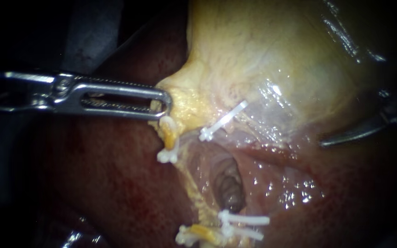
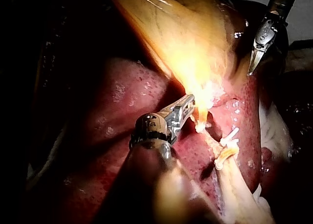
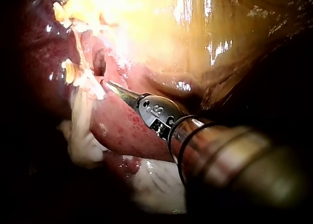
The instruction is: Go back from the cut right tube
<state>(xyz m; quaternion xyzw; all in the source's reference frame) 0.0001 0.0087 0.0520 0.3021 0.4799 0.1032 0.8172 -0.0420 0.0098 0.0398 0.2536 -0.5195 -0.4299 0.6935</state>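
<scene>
Cut right tube (image 1: 220,132): soft, slick, fragile (grip beside clip (image 1: 226,118) only). Right instrument (image 1: 326,143) at far right, jaws closed and empty. Left instrument (image 1: 161,104) clamps gallbladder (image 1: 272,55).

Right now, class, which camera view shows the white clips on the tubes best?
The endoscope view: the white clips stand out plainly, some just below the gallbladder, others lower down. The left wrist view shows only a couple, and those look small. In the right wrist view glare makes them hard to tell from pale tissue.
</scene>
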